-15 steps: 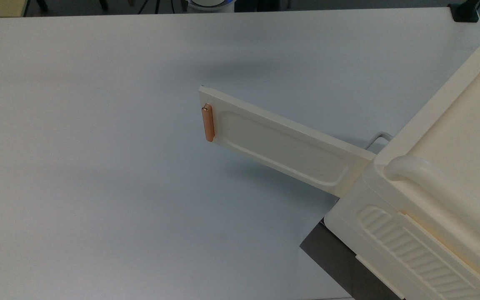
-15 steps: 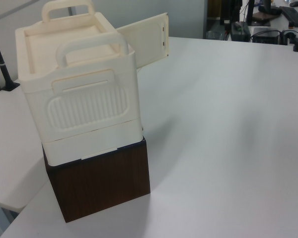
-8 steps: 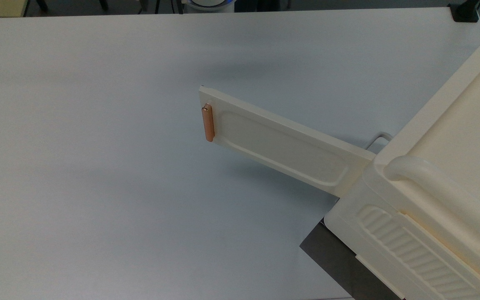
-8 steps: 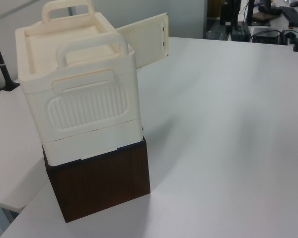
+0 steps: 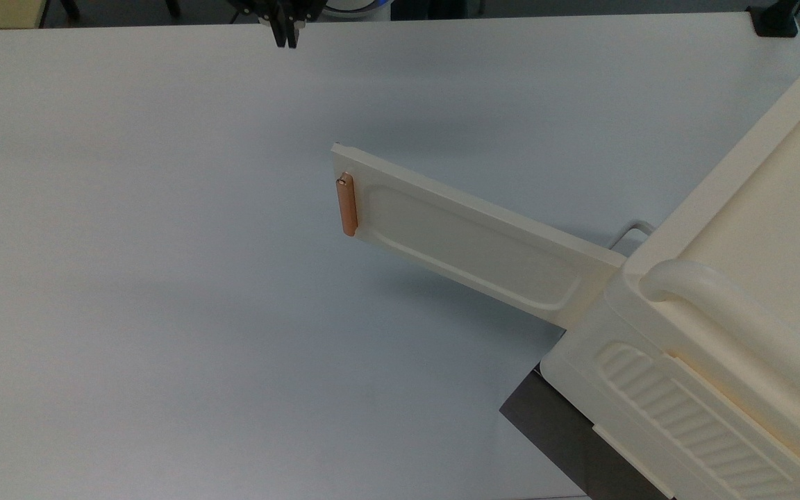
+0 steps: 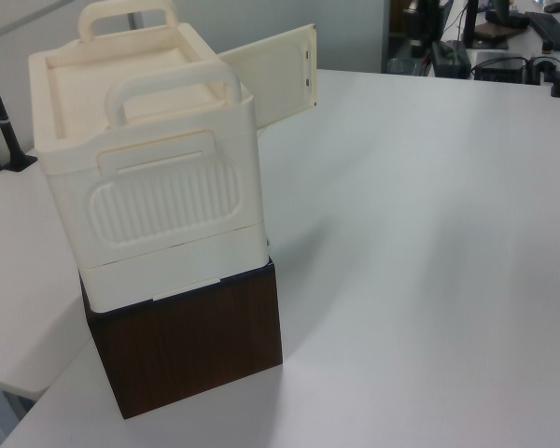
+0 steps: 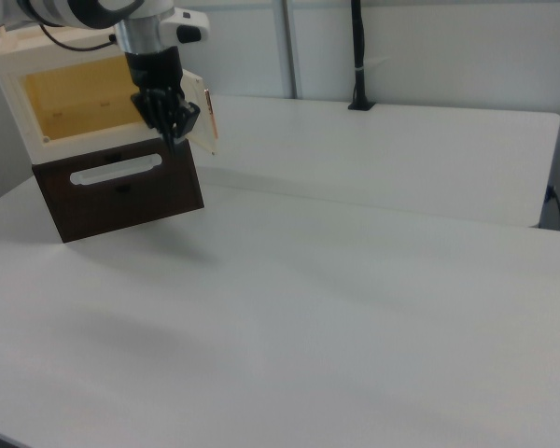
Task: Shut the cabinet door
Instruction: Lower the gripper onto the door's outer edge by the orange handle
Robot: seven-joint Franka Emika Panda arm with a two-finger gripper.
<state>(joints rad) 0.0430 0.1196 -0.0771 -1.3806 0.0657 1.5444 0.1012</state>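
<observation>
Hand [image 5: 286, 38] hangs over the far edge of the tabletop [image 5: 164, 278] in the top view, fingers pressed together, holding nothing. Cabinet door [image 5: 462, 239] stands wide open, long axis reaching from its hinge at the cabinet [image 5: 733, 326] toward the top view's left, copper-orange handle [image 5: 348, 205] at the free end. Door's free end lies below and to the top view's right of the hand, well apart. Judgement: closing calls for a push on the free end.

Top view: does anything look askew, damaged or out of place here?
Nothing looks damaged or spilled. The cabinet door stands swung wide open over the table, away from the cabinet, as the task expects. The gripper hangs at the table's far edge, well clear of it.
</observation>
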